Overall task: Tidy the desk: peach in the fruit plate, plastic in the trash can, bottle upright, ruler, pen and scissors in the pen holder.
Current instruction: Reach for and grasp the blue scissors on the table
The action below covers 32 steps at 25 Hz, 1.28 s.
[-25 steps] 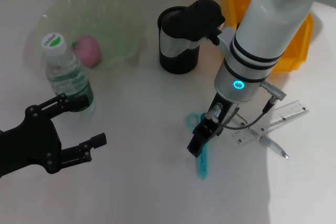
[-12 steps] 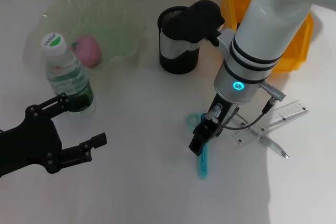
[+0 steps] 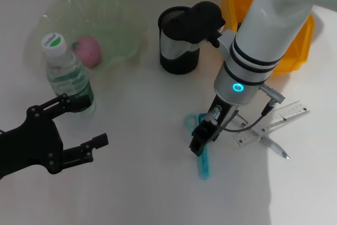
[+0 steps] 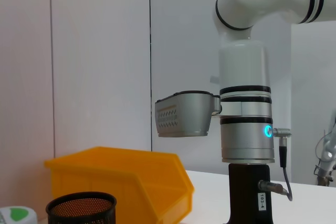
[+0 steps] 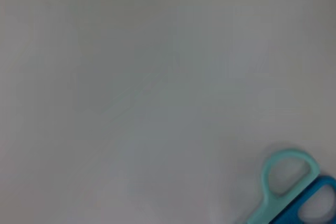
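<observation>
Teal scissors (image 3: 203, 163) lie on the white desk, and their handles show in the right wrist view (image 5: 286, 192). My right gripper (image 3: 201, 142) is down on them and part open over their middle. A clear ruler (image 3: 276, 121) and a pen (image 3: 274, 146) lie to its right. The black mesh pen holder (image 3: 179, 40) stands behind. The bottle (image 3: 66, 75) stands upright at the left. A pink peach (image 3: 87, 51) sits in the green fruit plate (image 3: 118, 30). My left gripper (image 3: 83, 122) is open and empty, just in front of the bottle. Plastic is in view.
A yellow bin (image 3: 287, 46) stands at the back right, behind my right arm; it also shows in the left wrist view (image 4: 121, 182) beside the pen holder (image 4: 81, 208). A cable hangs from my right wrist over the ruler.
My right gripper has closed a little. My left arm has barely moved.
</observation>
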Motion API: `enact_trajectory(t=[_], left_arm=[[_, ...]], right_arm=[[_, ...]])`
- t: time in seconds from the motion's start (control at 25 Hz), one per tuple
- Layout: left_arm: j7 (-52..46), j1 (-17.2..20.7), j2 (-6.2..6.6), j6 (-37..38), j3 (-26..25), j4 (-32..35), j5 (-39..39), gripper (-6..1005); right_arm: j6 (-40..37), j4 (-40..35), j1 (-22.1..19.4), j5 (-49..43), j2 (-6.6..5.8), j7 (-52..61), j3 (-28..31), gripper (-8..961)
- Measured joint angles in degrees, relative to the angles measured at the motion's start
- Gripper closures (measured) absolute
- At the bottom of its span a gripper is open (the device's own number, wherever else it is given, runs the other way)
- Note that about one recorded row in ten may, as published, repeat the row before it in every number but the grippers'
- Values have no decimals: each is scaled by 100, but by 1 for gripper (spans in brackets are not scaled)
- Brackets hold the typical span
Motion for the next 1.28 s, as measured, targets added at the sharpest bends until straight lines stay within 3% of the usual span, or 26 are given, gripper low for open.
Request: enact_trajectory(t=[0.76,0.84,1.28], left_arm=[[-3,-35,0,-9,0,-9,26,183],[-3,-36,0,-8,0,-9,27,183],[-3,-35,-10,-10,0,-18,27,184]], right_arm=[[120,86,6,116,0,0,-6,440],[132,152,9,124,0,0,-12,485],[209,191,11,203,0,1,8,502]])
